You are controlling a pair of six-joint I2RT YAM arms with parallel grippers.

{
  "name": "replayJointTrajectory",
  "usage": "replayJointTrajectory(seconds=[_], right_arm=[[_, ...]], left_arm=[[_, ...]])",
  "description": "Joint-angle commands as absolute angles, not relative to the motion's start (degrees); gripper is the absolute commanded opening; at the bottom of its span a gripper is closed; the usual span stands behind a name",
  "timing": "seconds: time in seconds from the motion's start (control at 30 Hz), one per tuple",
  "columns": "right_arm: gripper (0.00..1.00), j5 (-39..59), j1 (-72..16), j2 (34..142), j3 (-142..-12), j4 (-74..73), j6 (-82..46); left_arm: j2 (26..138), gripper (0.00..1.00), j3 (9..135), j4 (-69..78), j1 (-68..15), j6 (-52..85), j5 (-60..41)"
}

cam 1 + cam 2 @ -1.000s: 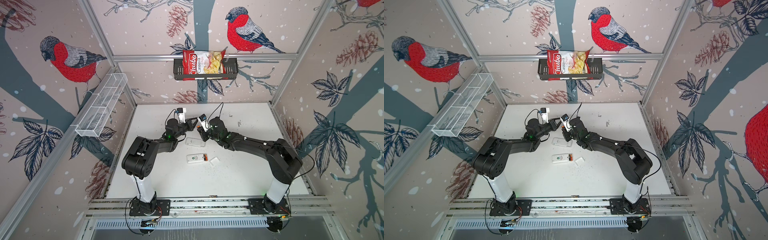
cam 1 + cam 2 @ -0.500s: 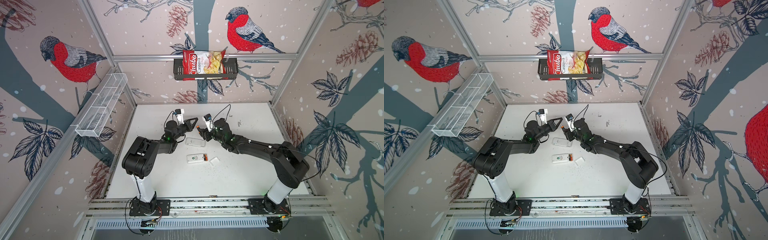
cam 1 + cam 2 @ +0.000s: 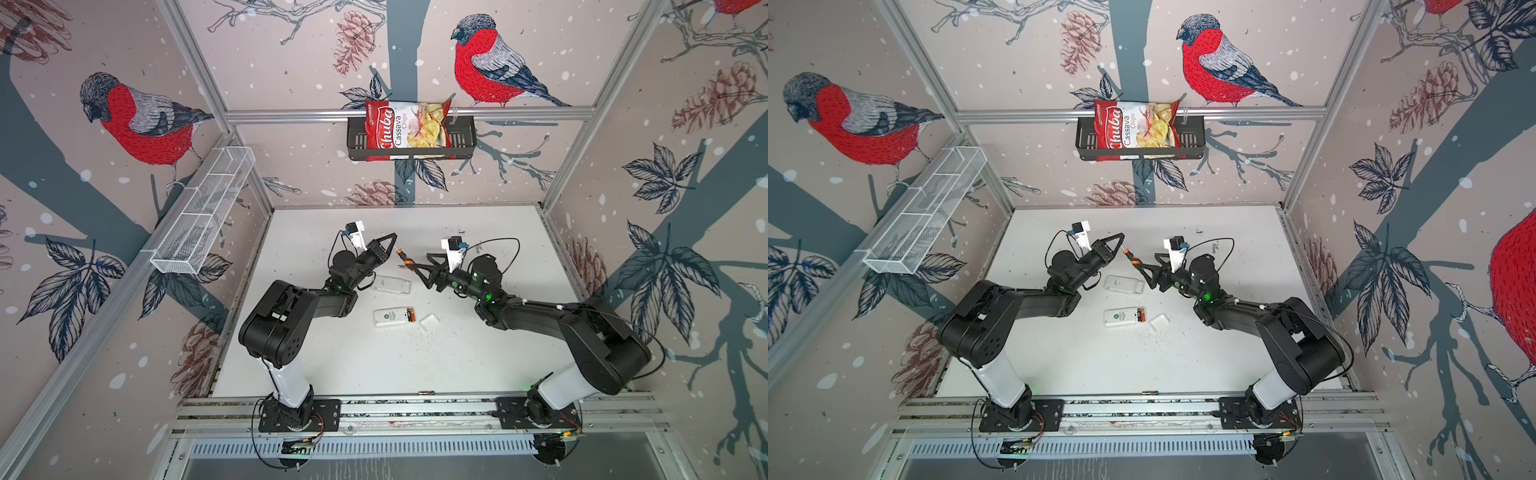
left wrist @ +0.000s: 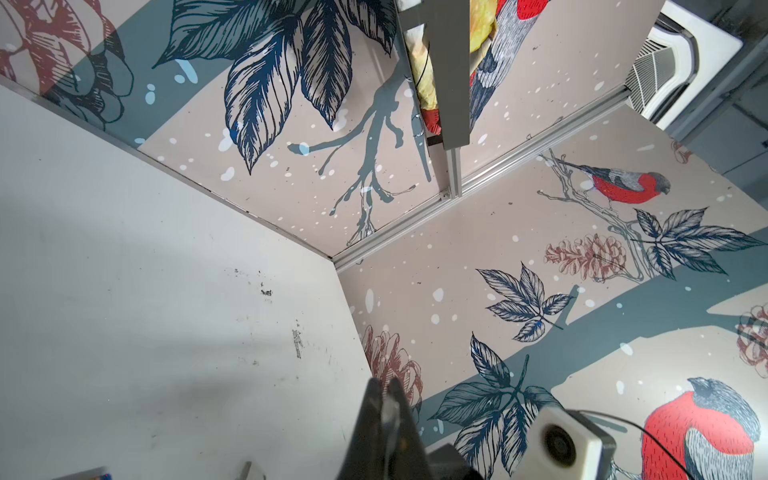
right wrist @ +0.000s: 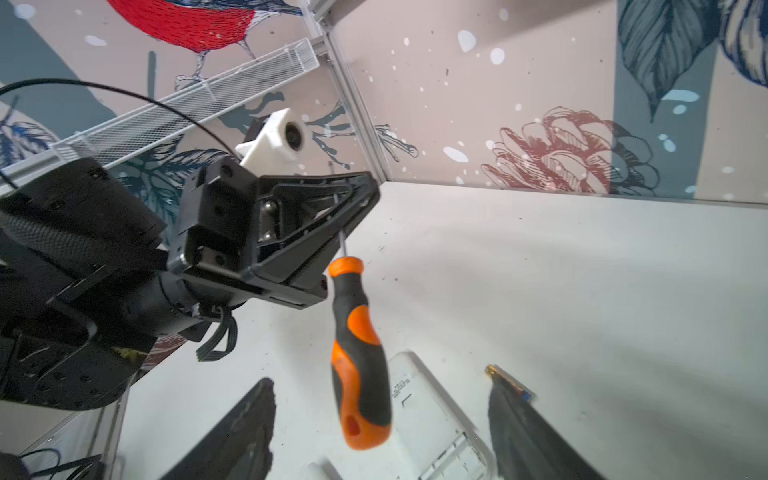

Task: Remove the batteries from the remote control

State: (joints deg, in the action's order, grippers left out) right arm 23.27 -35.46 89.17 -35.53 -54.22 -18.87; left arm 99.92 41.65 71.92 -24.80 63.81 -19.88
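Over the last second my right gripper (image 5: pixel 380 384) has gone from closed to wide open around the screwdriver (image 5: pixel 359 353) handle, which now hangs by its shaft from the clamped left gripper (image 3: pixel 392 239); the batteries (image 3: pixel 409 314) sit in the remote control (image 3: pixel 388 318) at the middle of the worktop (image 3: pixel 374 365), its long axis along the front edge, bay toward the right edge.

Top views overhead, sharing whole table (image 3: pixel 415 365); wrist cameras close, facing walls (image 4: pixel 540 257).
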Motion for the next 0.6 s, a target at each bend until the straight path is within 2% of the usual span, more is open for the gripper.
replayJointTrajectory(seconds=[0.0,0.27,0.57], right_arm=[[0.8,25.9,-35.8,89.3,-34.7,-62.6,-21.4],[0.78,29.7,-35.3,90.9,-34.3,-70.2,-25.8],[0.76,33.8,-34.1,97.1,-35.7,-83.8,-37.2]], left_arm=[[97.5,0.0,42.6,66.1,-26.8,64.6,-14.1],[94.1,0.0,40.4,65.5,-29.2,68.0,-7.6],[93.8,0.0,38.0,76.0,-31.3,70.7,-4.3]])
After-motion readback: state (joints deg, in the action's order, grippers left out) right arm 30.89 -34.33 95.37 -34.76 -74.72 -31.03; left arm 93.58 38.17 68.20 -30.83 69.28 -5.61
